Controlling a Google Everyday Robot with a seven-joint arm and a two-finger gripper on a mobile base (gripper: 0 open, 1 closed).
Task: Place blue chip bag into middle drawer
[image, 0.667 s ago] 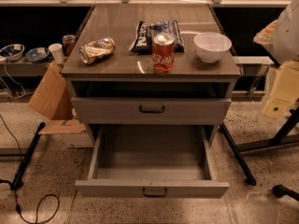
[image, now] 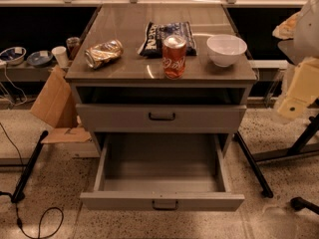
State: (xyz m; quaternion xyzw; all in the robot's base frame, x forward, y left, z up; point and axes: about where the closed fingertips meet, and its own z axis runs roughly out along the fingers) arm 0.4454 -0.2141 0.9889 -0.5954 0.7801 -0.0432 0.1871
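Note:
The blue chip bag [image: 167, 36] lies flat on the cabinet top, at the back middle, partly hidden behind a red can [image: 174, 56]. The middle drawer [image: 162, 202] is pulled out below, and its grey interior holds nothing. A matching shut drawer front [image: 162, 117] sits just above it. My gripper [image: 298, 86] is the cream-coloured part at the right edge of the view. It is to the right of the cabinet, apart from the bag and higher than the shut drawer front. It holds nothing that I can see.
A crushed gold-brown can [image: 103, 53] lies at the left of the top and a white bowl [image: 227, 49] stands at the right. A cardboard piece [image: 52, 101] leans at the cabinet's left. Black stand legs [image: 253, 166] and cables run over the floor on both sides.

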